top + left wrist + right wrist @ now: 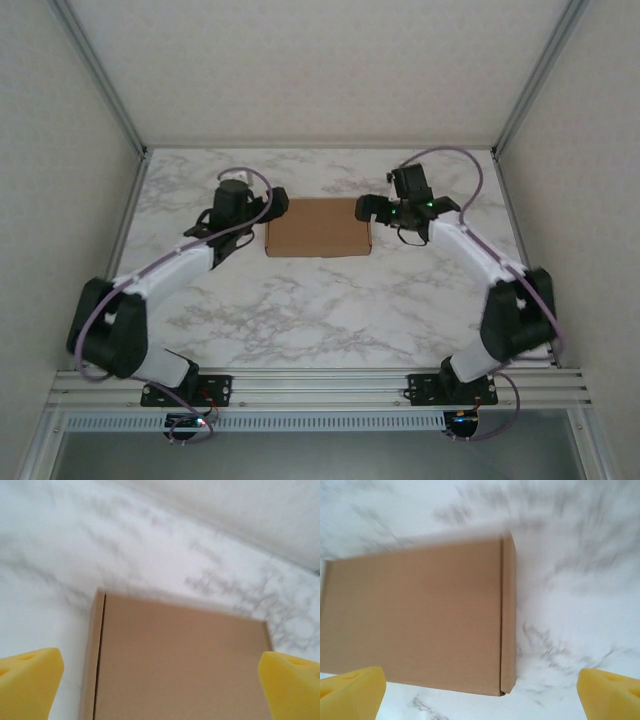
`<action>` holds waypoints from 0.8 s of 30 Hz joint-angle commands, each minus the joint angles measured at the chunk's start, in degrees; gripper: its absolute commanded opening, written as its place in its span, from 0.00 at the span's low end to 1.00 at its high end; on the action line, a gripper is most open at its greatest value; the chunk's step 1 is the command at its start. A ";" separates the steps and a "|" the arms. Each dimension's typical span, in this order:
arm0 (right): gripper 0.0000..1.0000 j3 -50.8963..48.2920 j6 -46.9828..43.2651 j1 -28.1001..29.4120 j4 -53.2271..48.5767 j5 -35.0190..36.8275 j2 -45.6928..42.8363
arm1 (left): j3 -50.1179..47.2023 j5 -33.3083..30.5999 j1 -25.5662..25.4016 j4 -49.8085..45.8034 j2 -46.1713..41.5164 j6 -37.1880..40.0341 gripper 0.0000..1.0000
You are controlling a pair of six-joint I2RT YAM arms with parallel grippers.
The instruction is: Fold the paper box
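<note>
The paper box (318, 227) lies closed and flat on the marble table, a plain brown cardboard rectangle in the far middle. My left gripper (272, 207) hovers at its left edge, open. Its yellow fingertips (30, 682) stand wide apart with the box lid (180, 660) between and below them, not gripped. My right gripper (372, 209) sits at the box's right edge, also open. In the right wrist view the box (415, 615) fills the left, and the yellow fingertips (612, 692) are spread with nothing held.
The marble table (320, 310) runs between the arm bases and the box. Metal frame posts (100, 80) and pale walls close in the sides and back. The aluminium rail (320, 385) carries both arm bases at the near edge.
</note>
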 commanded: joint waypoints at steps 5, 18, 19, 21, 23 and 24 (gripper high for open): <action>0.99 -11.49 -13.00 8.25 17.76 13.60 -25.02 | -12.58 -16.29 -0.27 18.08 -23.21 11.25 1.00; 0.99 -37.73 -22.94 0.52 44.60 24.67 -30.80 | -35.26 -26.62 13.55 42.33 -18.02 24.40 1.00; 0.99 -37.15 -21.09 -1.45 41.89 24.95 -29.28 | -35.73 -25.58 14.50 43.14 -16.25 25.95 1.00; 0.99 -38.25 -18.71 -4.98 41.25 27.60 -25.46 | -37.46 -22.17 17.65 45.94 -13.01 24.42 1.00; 0.99 -40.91 -17.19 -8.13 44.51 27.75 -23.03 | -38.23 -17.90 21.05 46.66 -10.45 20.73 1.00; 0.99 -42.27 -17.13 -9.78 46.19 26.52 -21.63 | -39.05 -15.91 22.18 47.92 -8.80 20.07 1.00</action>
